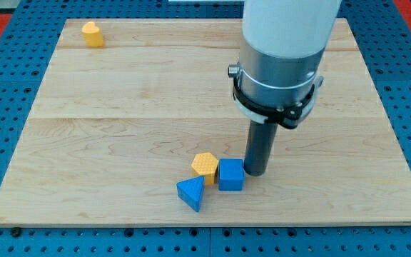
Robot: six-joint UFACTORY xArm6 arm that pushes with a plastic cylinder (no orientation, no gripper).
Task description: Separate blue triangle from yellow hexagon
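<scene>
A blue triangle [191, 193] lies near the view's bottom, just below and left of a yellow hexagon [205, 165]; the two touch or nearly touch. A blue cube [231, 175] sits right of the hexagon, touching it. My tip [255, 172] rests on the board right beside the cube's right side, apart from the triangle and the hexagon.
A yellow block [92, 33] stands near the board's top left corner. The wooden board [120, 128] lies on a blue perforated table. The arm's wide grey and white body [280, 64] hangs above the board's right half.
</scene>
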